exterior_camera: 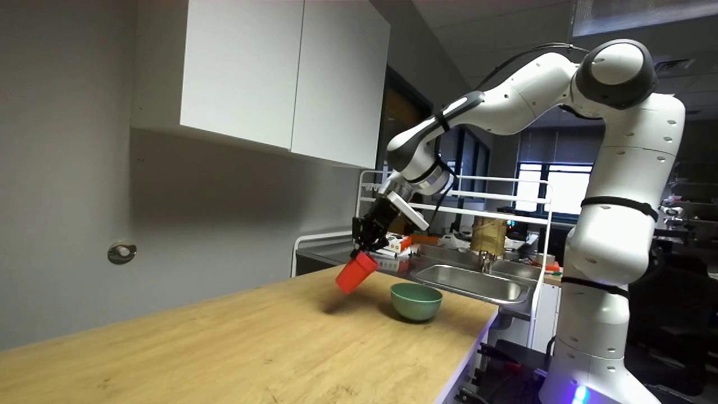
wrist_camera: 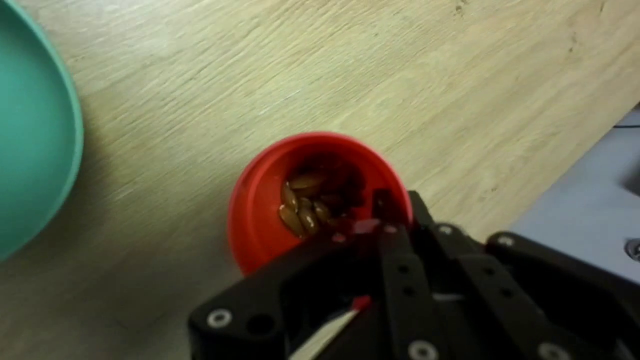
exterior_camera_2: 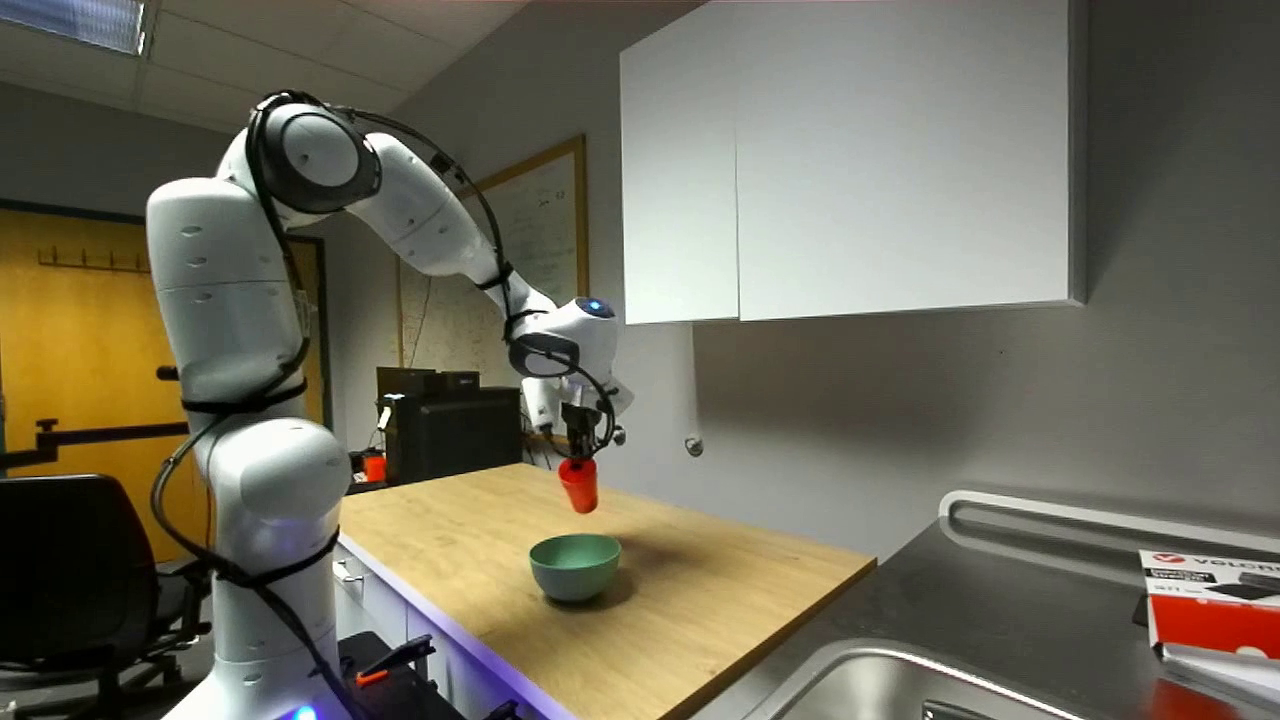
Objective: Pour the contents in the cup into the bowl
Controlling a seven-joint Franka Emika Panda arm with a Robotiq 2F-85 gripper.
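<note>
Red cup (exterior_camera: pixel 357 272), just one, in one gripper (wrist_camera: pixel 401 205), near one bowl (exterior_camera: pixel 415 306).

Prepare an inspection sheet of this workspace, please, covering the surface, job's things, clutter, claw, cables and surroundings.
Surface: wooden countertop, visible grain, a few small dark marks.
Job's things: red cup tilted above the countertop, brown pieces inside; teal-green bowl upright on the countertop, beside the cup rather than under it.
Clutter: red-and-white box near the metal sink.
Claw: shut on the cup's wall, one finger inside.
Cables: black cables strapped along the arm.
Surroundings: white cabinet overhead, black chair behind the arm in an exterior view.
</note>
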